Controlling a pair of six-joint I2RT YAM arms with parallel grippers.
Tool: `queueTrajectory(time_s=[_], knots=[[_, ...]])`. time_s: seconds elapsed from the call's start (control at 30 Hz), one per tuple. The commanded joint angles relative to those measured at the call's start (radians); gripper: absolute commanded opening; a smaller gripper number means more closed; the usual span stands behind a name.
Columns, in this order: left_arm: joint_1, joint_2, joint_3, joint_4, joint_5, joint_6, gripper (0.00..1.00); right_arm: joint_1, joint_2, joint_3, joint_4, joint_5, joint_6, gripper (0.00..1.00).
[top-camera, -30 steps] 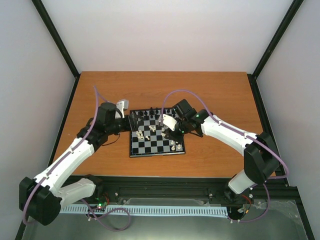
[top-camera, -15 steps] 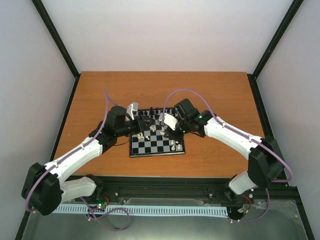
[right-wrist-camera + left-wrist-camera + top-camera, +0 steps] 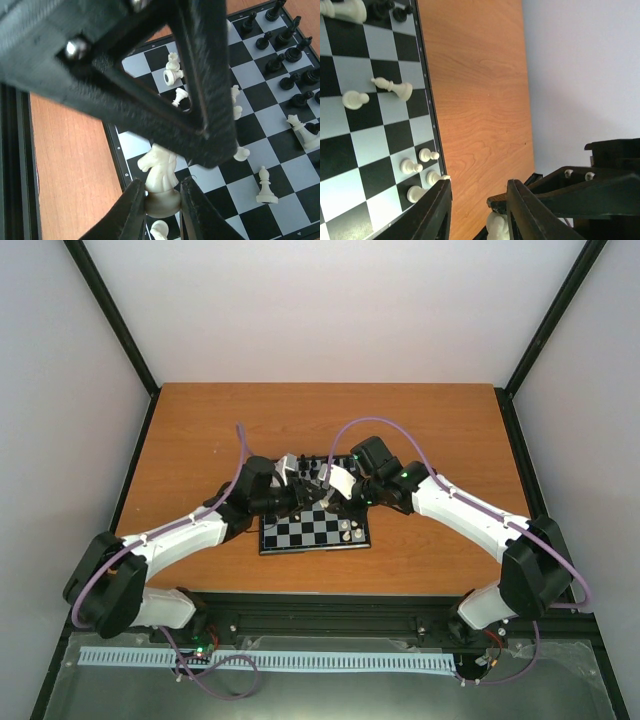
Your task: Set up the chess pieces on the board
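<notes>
**Item:** cream-white plastic knight figurine point(image 3: 159, 172).
**Location:** upright, clamped at its base between the two black fingers of the right claw point(image 3: 162, 189). It sits over the edge squares of the small black-and-silver checkerboard with a thin black rim point(image 3: 312, 549). Its base is in the air, clear of the squares.

**Board:** lies between the two arms on the orange-brown wooden desk point(image 3: 430, 420).

**Other pieces:**
- Black figurines point(image 3: 280, 52) are grouped along the side opposite the knight.
- Cream-white pawns point(image 3: 265, 186) are scattered over the middle squares.
- One more cream-white piece point(image 3: 160, 231) stands just below the knight, near the rim.

**Left claw** point(image 3: 479, 186): above the middle of the board, up against the right claw, fingers apart, with bare desk wood showing through the gap. A small cream-white lump sits low against one finger and is too cropped to name.

**Step in hand (judged):** handing the knight from the right claw to the left claw above the board. The set-up looks partway done, with the black side largely ranked and the cream-white side loose.

**Next move calls for:**
- closing the left claw on the knight while the right claw holds it still in the air;
- clearance from the neighbouring piece below;
- parting the right claw's fingers in the air as the left claw takes the knight.
</notes>
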Motion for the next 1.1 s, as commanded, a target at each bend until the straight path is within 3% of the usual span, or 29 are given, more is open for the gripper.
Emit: queueTrajectory(time_s=[0.0,0.47,0.7,1.07], knots=[[-0.030,0.019,0.049,0.052,0.021,-0.024,0.34,-0.006,-0.020,-0.007,0.020,0.009,-0.003,0.15],[-0.035,0.046,0.050,0.085,0.058,-0.070,0.18,-0.008,-0.001,-0.007,0.027,0.027,0.003,0.16],[-0.048,0.065,0.072,0.073,0.078,-0.078,0.20,-0.010,0.011,-0.007,0.036,0.048,0.016,0.16],[-0.054,0.050,0.081,0.020,0.049,-0.059,0.02,-0.010,0.017,-0.007,0.044,0.054,0.023,0.21]])
